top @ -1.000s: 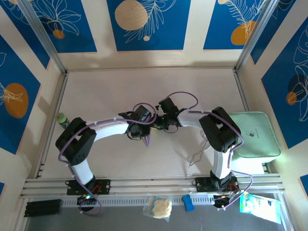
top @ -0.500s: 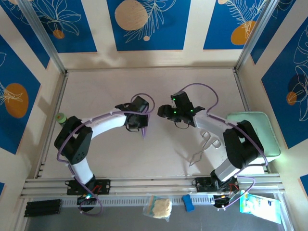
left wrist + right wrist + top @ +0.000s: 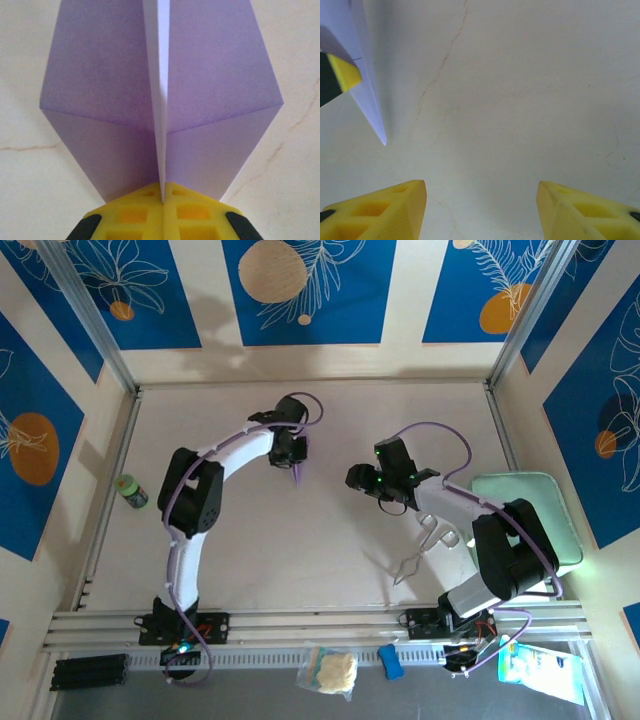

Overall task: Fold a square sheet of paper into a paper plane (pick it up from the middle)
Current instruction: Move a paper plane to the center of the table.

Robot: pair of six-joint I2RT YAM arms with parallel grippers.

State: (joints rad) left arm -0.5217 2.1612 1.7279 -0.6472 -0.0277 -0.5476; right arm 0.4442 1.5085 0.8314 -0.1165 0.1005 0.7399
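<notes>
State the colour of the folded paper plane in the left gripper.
The paper plane is lavender-purple, clearest in the left wrist view.

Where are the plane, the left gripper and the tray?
plane (image 3: 210, 85), left wrist view, on one flat wing.
left gripper (image 3: 163, 197), left wrist view, where its shut fingertips meet on the fold.
tray (image 3: 538, 488), top view, on its bare far part.

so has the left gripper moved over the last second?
Yes. The left gripper, shut on the paper plane, has gone up the top view, away from the near rail and toward the far wall.
</notes>
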